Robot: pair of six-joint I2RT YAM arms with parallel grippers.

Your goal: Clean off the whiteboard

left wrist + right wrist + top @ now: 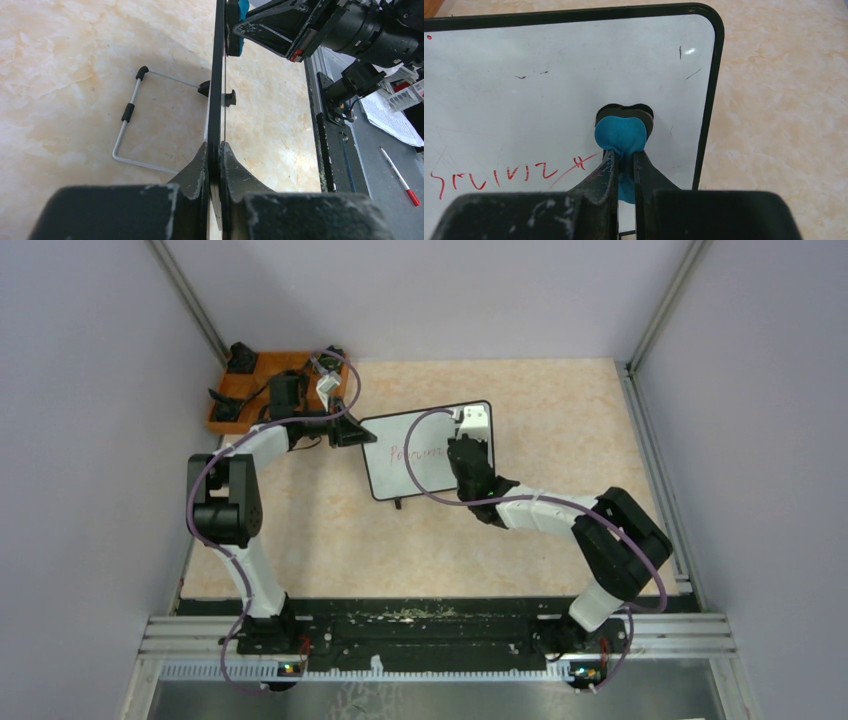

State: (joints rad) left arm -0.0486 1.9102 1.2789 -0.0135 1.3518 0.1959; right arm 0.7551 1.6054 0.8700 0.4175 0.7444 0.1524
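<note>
The whiteboard [412,475] stands propped up mid-table, black-framed, with red writing [418,452] across its face. My left gripper [357,430] is shut on its left edge; in the left wrist view the board [218,75] runs edge-on between my fingers [197,167]. My right gripper [462,448] is shut on a blue eraser [621,134] and presses it against the board's face [524,100], just right of the red writing [494,177]. The eraser's blue side also shows in the left wrist view [242,20].
An orange compartment tray [255,390] with black parts stands at the back left. The board's wire stand [131,125] rests on the table behind it. Grey walls close in the table. A black rail [440,625] runs along the near edge.
</note>
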